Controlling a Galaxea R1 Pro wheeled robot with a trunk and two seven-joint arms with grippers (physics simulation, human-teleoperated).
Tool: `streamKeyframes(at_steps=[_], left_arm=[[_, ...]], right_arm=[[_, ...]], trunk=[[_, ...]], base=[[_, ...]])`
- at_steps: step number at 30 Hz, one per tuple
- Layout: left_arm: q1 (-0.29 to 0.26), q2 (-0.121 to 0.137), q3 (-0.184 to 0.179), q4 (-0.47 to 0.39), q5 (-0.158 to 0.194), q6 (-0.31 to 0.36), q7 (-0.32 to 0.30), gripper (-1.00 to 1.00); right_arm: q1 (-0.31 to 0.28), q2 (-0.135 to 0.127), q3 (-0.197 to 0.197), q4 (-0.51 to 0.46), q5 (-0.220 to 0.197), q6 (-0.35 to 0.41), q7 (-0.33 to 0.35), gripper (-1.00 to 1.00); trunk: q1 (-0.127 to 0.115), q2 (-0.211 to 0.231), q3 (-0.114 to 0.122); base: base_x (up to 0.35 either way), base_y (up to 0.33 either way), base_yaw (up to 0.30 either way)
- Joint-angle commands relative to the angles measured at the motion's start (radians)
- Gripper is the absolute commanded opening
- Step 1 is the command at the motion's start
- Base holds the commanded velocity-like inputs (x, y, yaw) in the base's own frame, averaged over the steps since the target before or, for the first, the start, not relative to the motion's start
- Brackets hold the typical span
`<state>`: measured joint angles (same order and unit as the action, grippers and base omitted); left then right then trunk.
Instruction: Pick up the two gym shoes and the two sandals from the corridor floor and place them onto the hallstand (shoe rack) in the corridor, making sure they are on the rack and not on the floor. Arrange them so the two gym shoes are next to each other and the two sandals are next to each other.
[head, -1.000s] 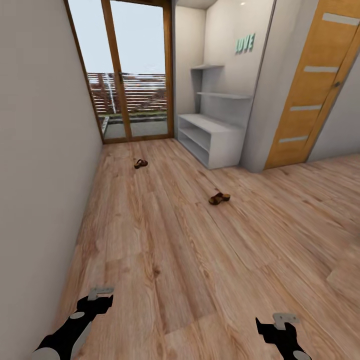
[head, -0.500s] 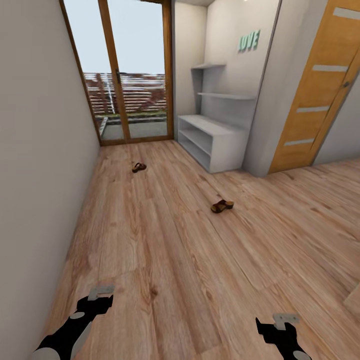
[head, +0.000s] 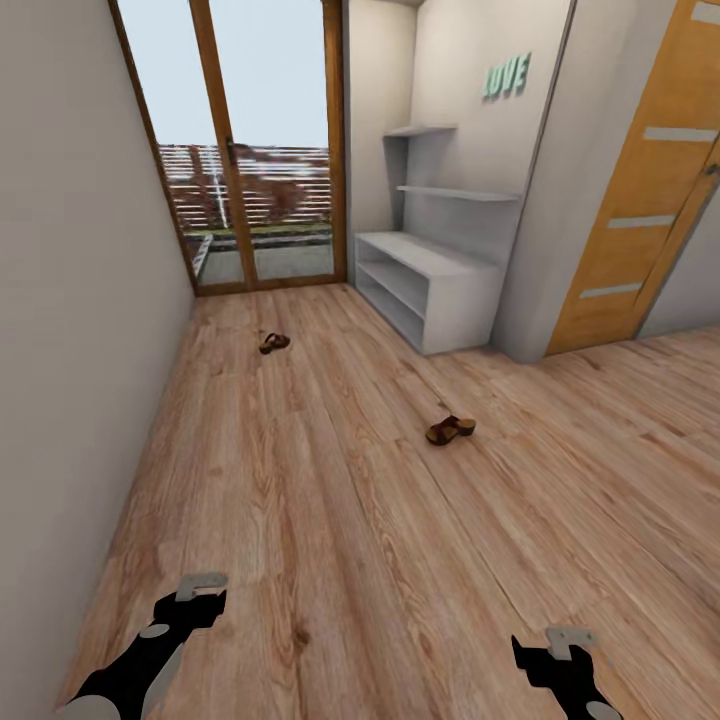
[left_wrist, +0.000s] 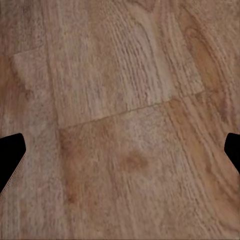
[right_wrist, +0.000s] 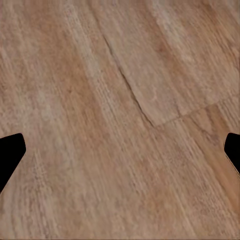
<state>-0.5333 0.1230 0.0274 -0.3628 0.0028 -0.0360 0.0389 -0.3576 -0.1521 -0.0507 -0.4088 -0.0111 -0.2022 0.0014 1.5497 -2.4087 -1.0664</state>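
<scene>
Both arms low and forward, pointing down at the floor (head: 330, 520). Left gripper (left_wrist: 120, 150) wide, nothing between its fingers; right gripper (right_wrist: 120, 150) likewise wide and empty. Wrist views: bare planks under each. Head view adds the corridor: 2 sandals on the floor, well apart, near sandal (head: 449, 430) mid-floor, far sandal (head: 273, 343) toward the glass door (head: 265, 150). Rack (head: 430, 285) against the right wall, its shelves bare.
</scene>
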Motion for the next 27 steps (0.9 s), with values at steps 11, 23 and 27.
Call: streamKeyframes(at_steps=[11,23,27], left_arm=[[0.0,0.0,0.002,0.001,0.0,-0.004,0.001,1.0],[0.0,0.0,0.002,0.0,0.0,-0.003,0.001,1.0],[0.0,0.0,0.002,0.0,0.0,-0.003,0.001,1.0]], right_arm=[[0.0,0.0,-0.001,0.001,-0.001,-0.003,0.0,1.0],[0.0,0.0,-0.001,0.001,-0.001,-0.003,0.0,1.0],[0.0,0.0,-0.001,0.001,-0.001,-0.003,0.0,1.0]], trunk=[[0.0,0.0,-0.001],[0.0,0.0,-0.001],[0.0,0.0,-0.001]], base=[[0.337,-0.05,0.0],[0.307,-0.121,0.0],[0.288,-0.142,0.0]])
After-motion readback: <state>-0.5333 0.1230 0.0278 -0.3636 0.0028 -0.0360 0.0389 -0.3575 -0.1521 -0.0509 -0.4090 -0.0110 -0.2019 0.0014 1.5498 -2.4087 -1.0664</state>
